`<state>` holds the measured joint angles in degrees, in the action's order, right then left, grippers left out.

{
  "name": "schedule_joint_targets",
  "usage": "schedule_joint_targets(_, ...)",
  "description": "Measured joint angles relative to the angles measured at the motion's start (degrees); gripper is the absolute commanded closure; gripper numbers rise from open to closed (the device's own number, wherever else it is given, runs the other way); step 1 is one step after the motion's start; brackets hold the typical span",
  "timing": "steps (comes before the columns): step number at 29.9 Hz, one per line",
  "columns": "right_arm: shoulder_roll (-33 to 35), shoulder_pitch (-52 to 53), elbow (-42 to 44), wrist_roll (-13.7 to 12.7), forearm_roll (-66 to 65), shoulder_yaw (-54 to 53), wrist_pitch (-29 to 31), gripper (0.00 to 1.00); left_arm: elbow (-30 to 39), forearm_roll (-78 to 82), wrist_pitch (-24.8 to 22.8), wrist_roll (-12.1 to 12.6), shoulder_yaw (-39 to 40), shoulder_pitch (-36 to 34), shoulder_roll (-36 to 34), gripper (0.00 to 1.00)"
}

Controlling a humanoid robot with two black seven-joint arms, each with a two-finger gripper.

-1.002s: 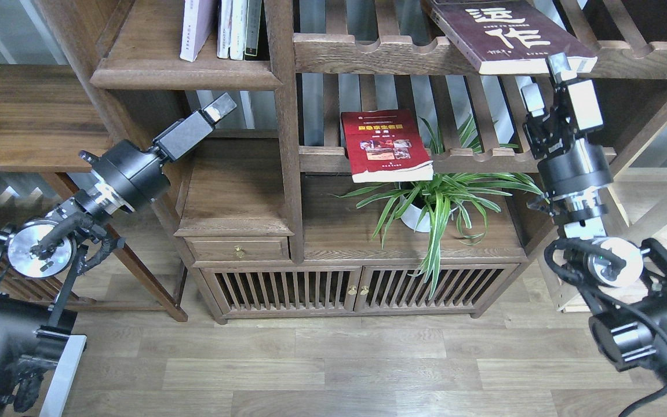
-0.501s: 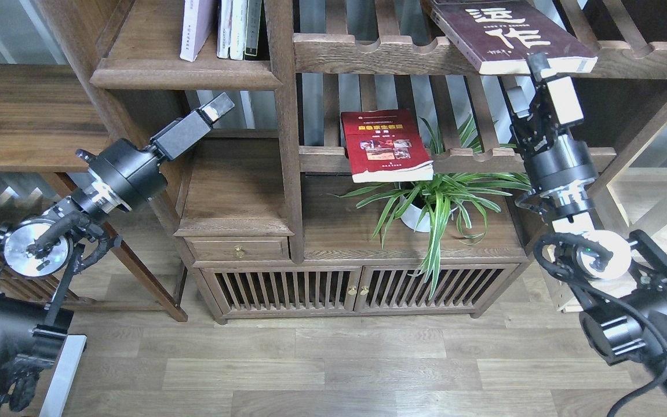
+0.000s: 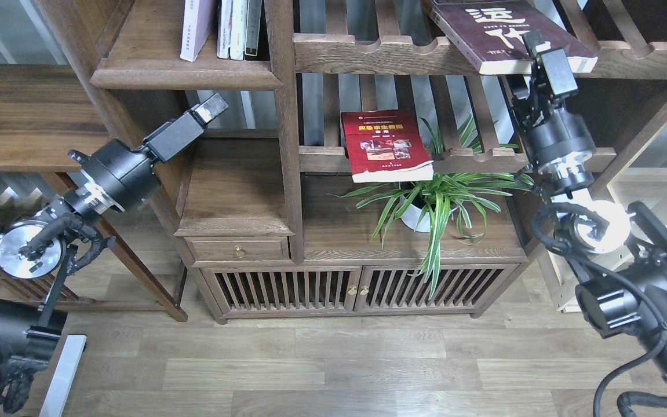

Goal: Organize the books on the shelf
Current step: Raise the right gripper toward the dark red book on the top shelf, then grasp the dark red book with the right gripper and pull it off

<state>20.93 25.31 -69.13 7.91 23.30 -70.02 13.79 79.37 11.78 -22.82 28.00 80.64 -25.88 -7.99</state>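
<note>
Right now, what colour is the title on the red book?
Yellow, on the red book lying on the slatted rack; head view.

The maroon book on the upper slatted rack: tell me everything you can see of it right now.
The maroon book is a thick paperback with a dark cover, large white Chinese characters and pale page edges. It lies flat, cover up, on the upper slatted rack, skewed, its near corner overhanging the front rail. The top of the view cuts off its far end. The right gripper is at its front edge, one finger over the cover; whether it has closed on the book cannot be told.
</note>
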Motion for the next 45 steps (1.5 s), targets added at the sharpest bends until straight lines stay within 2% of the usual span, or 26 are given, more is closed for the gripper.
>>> schedule_joint_targets(6, 0.0, 1.0, 0.3, 0.1, 0.0, -0.1, -0.3, 0.44, 0.0, 0.0, 0.0, 0.0, 0.1, 0.0, 0.0, 0.01)
schedule_joint_targets(10, 0.0, 1.1, 0.3, 0.4, 0.0, -0.1, -0.2, 0.58, 0.0, 0.0, 0.0, 0.0, 0.1, 0.0, 0.0, 0.01)
schedule_joint_targets(11, 0.0, 1.1, 0.3, 0.5, 0.0, -0.1, 0.0, 0.63, 0.0, 0.0, 0.0, 0.0, 0.1, 0.0, 0.0, 0.01)
schedule_joint_targets(13, -0.1, 1.1, 0.3, 0.6, -0.1, -0.1, 0.2, 0.80, 0.0, 0.0, 0.0, 0.0, 0.1, 0.0, 0.0, 0.01)
schedule_joint_targets(17, 0.1, 1.5, 0.3, 0.6, -0.2, -0.7, 0.4, 0.96, 0.0, 0.0, 0.0, 0.0, 0.1, 0.0, 0.0, 0.01)
schedule_joint_targets(26, 1.9, -0.1, 0.3, 0.3, -0.6, -1.2, 4.4, 0.96, 0.0, 0.0, 0.0, 0.0, 0.3, 0.1, -0.4, 0.01)
schedule_joint_targets(31, 2.3, -2.9, 0.3, 0.5, -0.8, -1.7, 8.7, 0.97, 0.0, 0.0, 0.0, 0.0, 0.2, 0.1, -0.4, 0.01)
schedule_joint_targets(38, 2.5, -9.4, 0.3, 0.5, -0.7, -4.9, 13.5, 0.97, -0.1, 0.0, 0.0, 0.0, -0.2, 0.3, -0.5, 0.01)
schedule_joint_targets(45, 3.5, -18.0, 0.3, 0.0, -0.7, -7.9, 14.3, 0.97, -0.1, -0.1, 0.1, 0.0, -1.9, 2.6, -0.2, 0.01)
